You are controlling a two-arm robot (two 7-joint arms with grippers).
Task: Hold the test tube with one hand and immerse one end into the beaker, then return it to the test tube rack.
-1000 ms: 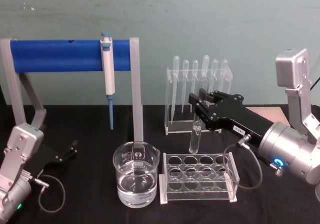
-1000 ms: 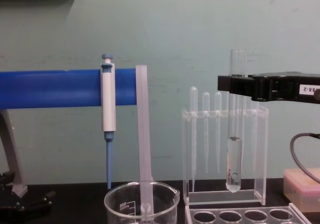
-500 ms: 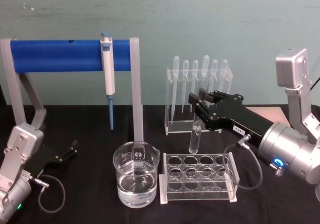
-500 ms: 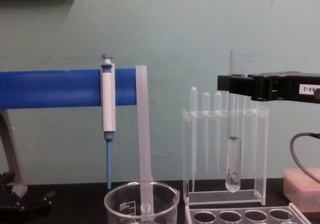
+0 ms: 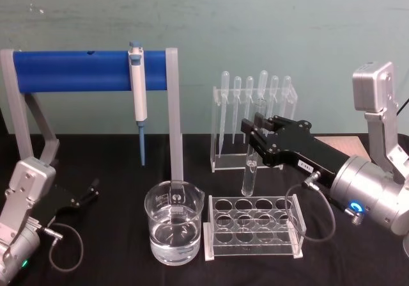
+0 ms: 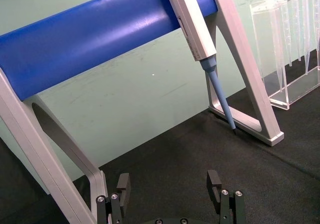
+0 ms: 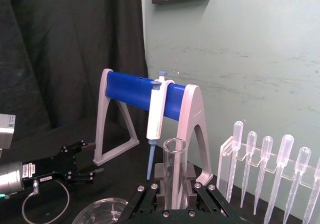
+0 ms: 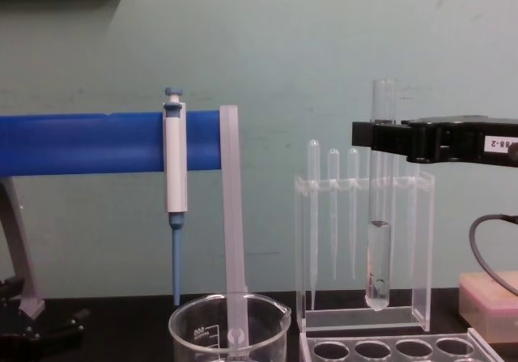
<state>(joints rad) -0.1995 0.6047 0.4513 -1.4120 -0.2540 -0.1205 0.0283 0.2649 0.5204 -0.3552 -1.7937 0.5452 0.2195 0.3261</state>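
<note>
The test tube (image 5: 248, 176) hangs upright with my right gripper (image 5: 254, 132) shut on its upper part. Its rounded bottom floats just above the back row of the clear tube rack (image 5: 252, 227). In the chest view the test tube (image 8: 378, 258) holds clear liquid in its lower third, and the right gripper (image 8: 380, 139) clamps it below the rim. The right wrist view has the test tube (image 7: 175, 170) standing between the jaws. The beaker (image 5: 174, 230), partly filled with clear liquid, stands left of the rack, apart from the tube. My left gripper (image 6: 170, 184) rests open and empty at the table's left.
A blue-barred grey stand (image 5: 89, 70) carries a blue-and-white pipettor (image 5: 137, 91) behind the beaker. A clear holder with several plastic pipettes (image 5: 254, 87) stands behind the tube. A pink box (image 8: 490, 301) lies at the far right. Black cloth covers the table (image 5: 115, 164).
</note>
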